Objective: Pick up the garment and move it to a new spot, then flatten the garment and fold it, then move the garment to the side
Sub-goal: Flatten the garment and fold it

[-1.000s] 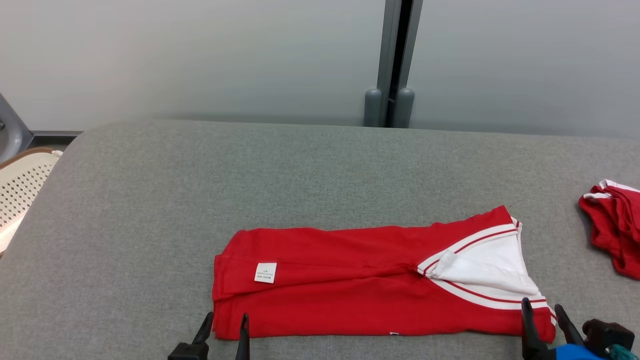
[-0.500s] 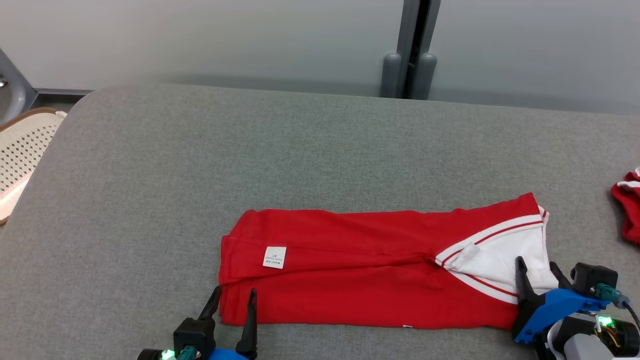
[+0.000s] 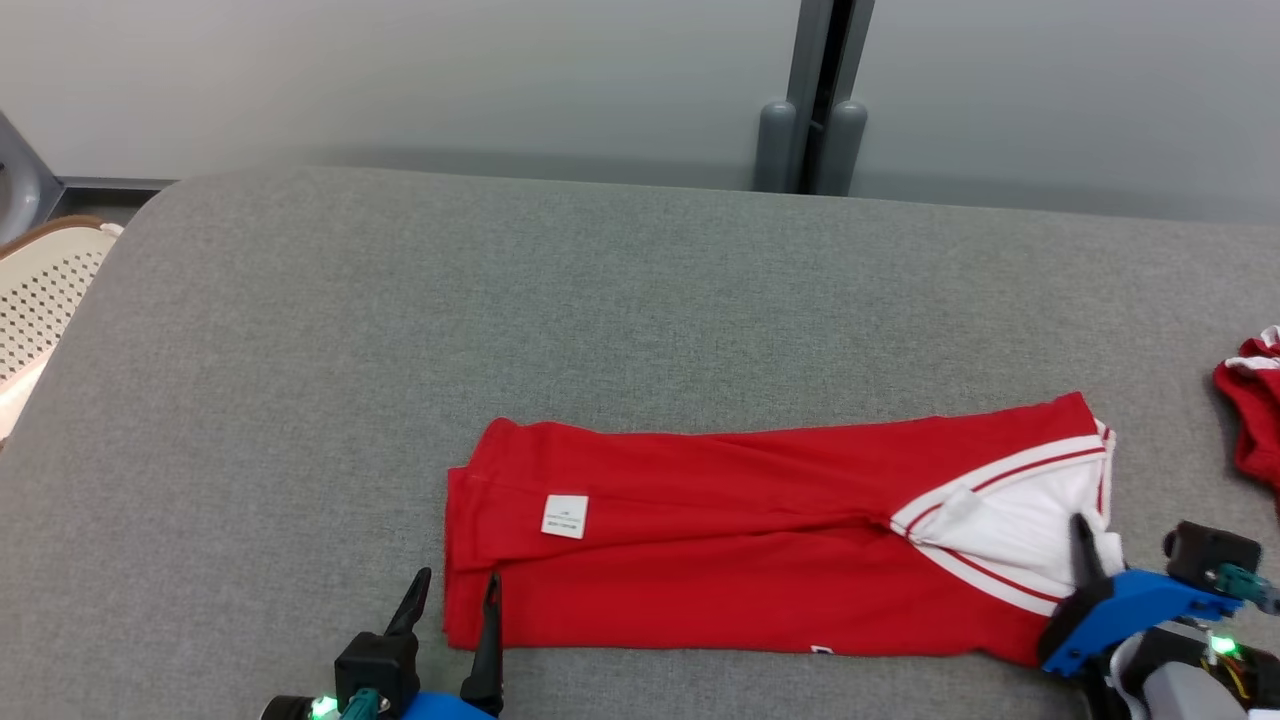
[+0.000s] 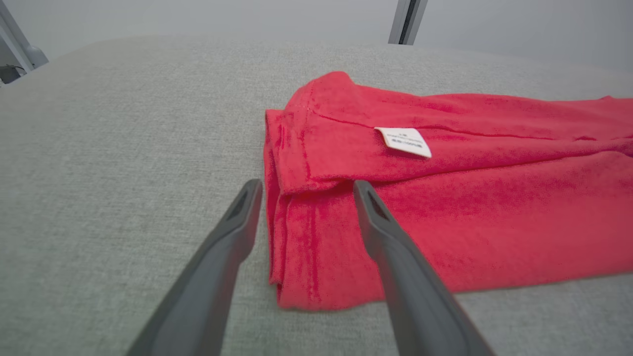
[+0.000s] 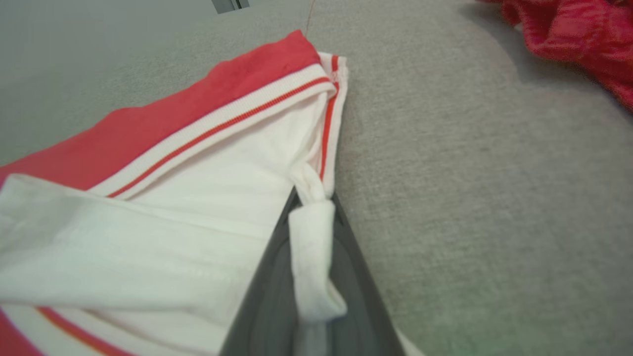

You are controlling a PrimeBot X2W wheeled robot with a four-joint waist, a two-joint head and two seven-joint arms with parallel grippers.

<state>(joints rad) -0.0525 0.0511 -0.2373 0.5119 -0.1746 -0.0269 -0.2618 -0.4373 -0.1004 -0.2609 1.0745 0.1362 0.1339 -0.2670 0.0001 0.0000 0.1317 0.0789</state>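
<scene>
Folded red garment (image 3: 720,540) lies flat on the grey surface (image 3: 400,320), toward 5 o'clock. Right gripper (image 3: 1080,525), at its 4 o'clock end, pinches white fabric. Left gripper (image 3: 459,576), at its 8 o'clock corner, stands spread astride the edge. Second red cloth (image 3: 1250,420) lies apart at 3 o'clock.

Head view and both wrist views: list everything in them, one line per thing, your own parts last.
folded garment: one, red with white striped collar, near side of the table.
label: one, white, on the garment's left end.
second garment: one, red with white trim, bunched at the table's right.
table: one, grey fabric top, under both garments.
basket: one, cream, perforated, beyond the table's left end.
post: one, grey, upright behind the table.
left gripper: one, dark, open, straddling the garment's near left corner.
right gripper: one, dark, shut on the white collar cloth.
</scene>
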